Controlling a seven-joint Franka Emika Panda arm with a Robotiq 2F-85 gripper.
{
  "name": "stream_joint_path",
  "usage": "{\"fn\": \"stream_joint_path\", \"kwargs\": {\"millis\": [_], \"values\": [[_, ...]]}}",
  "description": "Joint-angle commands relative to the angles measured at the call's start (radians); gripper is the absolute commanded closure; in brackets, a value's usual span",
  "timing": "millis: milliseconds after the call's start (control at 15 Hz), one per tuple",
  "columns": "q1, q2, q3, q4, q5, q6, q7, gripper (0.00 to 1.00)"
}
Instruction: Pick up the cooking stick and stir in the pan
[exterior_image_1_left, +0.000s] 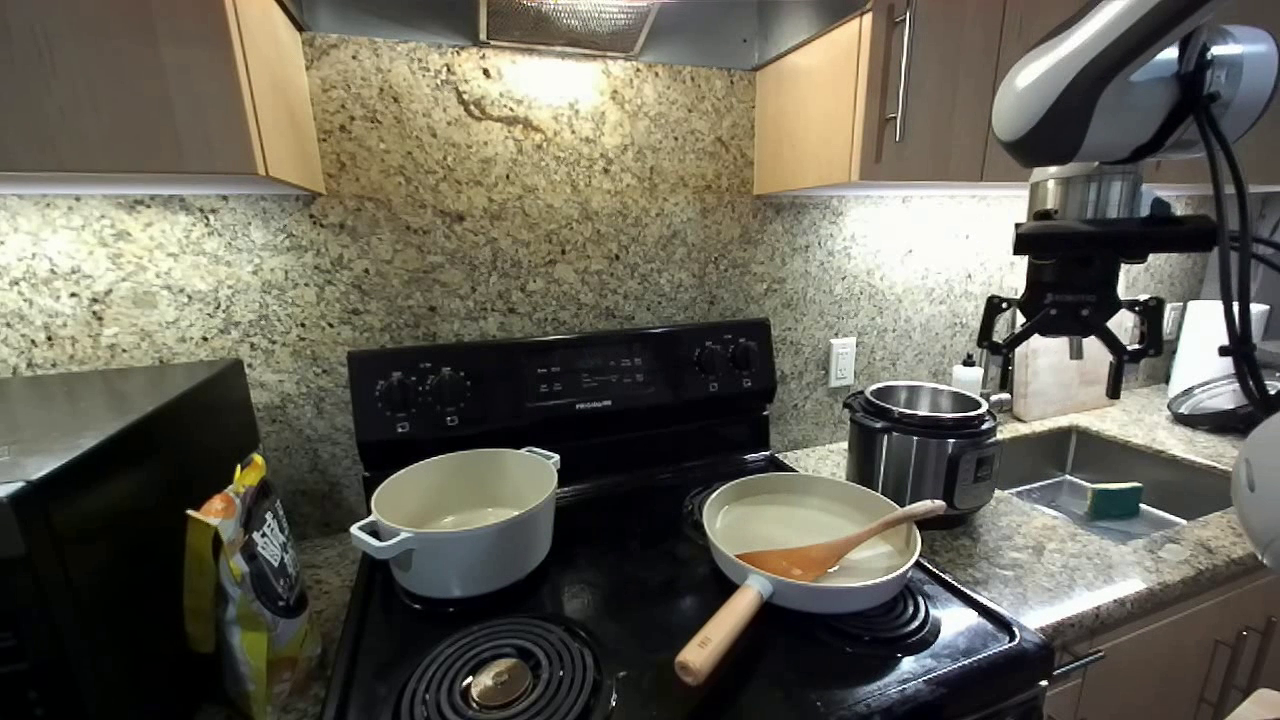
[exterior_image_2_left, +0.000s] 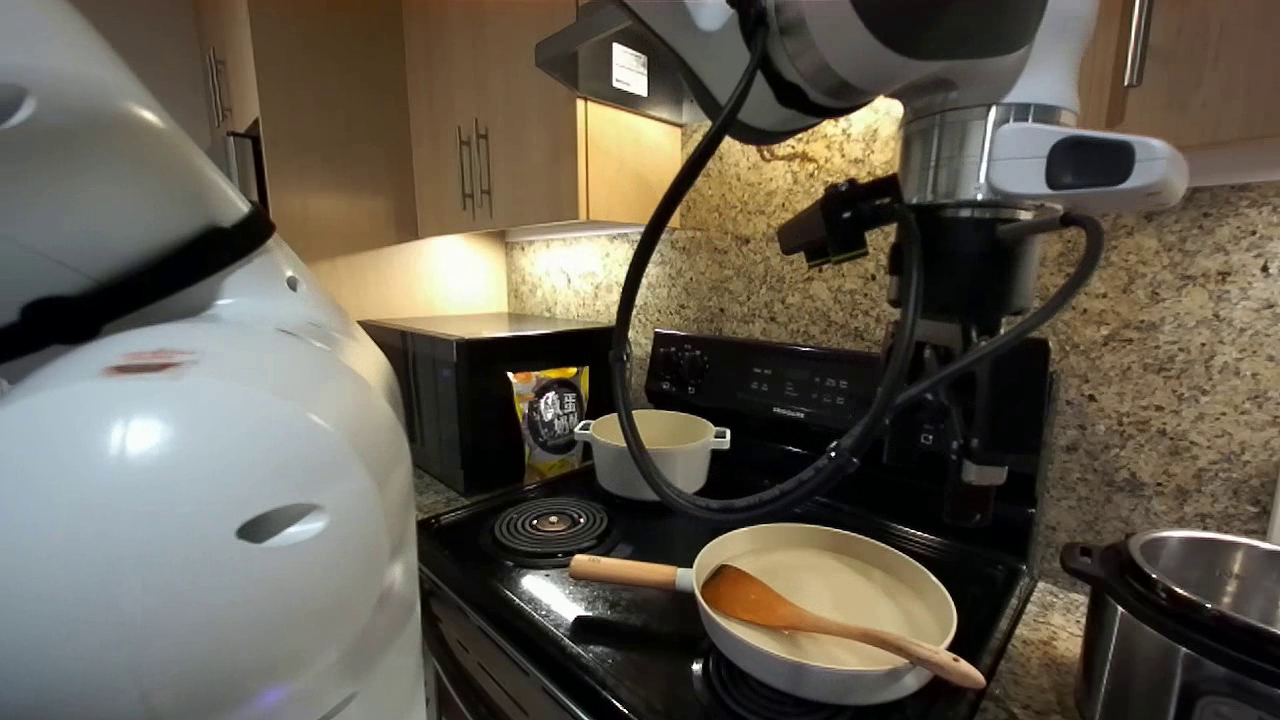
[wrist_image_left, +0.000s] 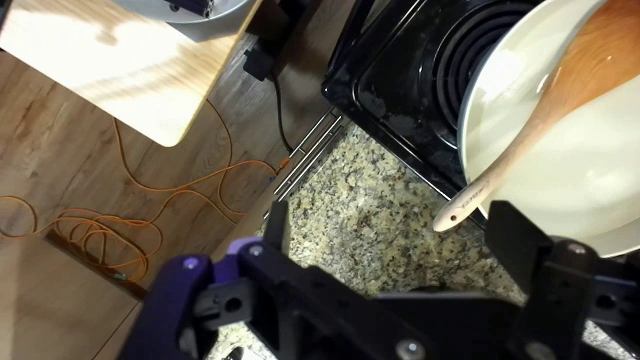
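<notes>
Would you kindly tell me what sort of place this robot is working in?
A kitchen, probably in a home: a coil-burner stove, a sink and wall cabinets all point that way.

- Glossy white arm (exterior_image_2_left: 215, 480), big and rounded, and there's a reddish smudge (exterior_image_2_left: 150, 362)!
- Thick black cable (exterior_image_2_left: 735, 507), one big loop!
- Silver collar (exterior_image_2_left: 945, 155), smooth and gleaming!
- Black gripper (exterior_image_1_left: 1061, 378), angular fingers (wrist_image_left: 515, 240), bright round screws (wrist_image_left: 410, 348)!

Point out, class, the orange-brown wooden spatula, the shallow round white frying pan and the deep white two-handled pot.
Wooden spatula (wrist_image_left: 565, 90), in the wrist view: where its blade narrows.
White frying pan (exterior_image_2_left: 845, 580), in an exterior view: cream interior.
Two-handled pot (exterior_image_1_left: 480, 564), in an exterior view: outer wall.
</notes>
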Motion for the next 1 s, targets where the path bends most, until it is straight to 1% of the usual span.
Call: {"fn": "stream_joint_path", "kwargs": {"millis": [0,133,267,467,600,667,733,800,867,933], "values": [[0.013,0.170,0.006,0.056,0.026,0.067,0.076,0.00],[0.021,0.235,0.003,0.065,0.065,0.135,0.153,0.00],[0.034,0.304,-0.008,0.084,0.117,0.155,0.241,0.00],[0.054,0.351,-0.033,0.088,0.206,0.175,0.327,0.00],[0.061,0.361,-0.043,0.070,0.246,0.220,0.394,0.00],[0.062,0.363,-0.045,0.059,0.251,0.253,0.435,0.00],[0.056,0.363,-0.042,0.048,0.213,0.300,0.485,0.00],[0.057,0.365,-0.047,0.052,0.196,0.302,0.493,0.00],[0.069,0.370,-0.058,0.071,0.208,0.261,0.438,0.00],[0.068,0.372,-0.059,0.070,0.206,0.270,0.451,0.00]]}}
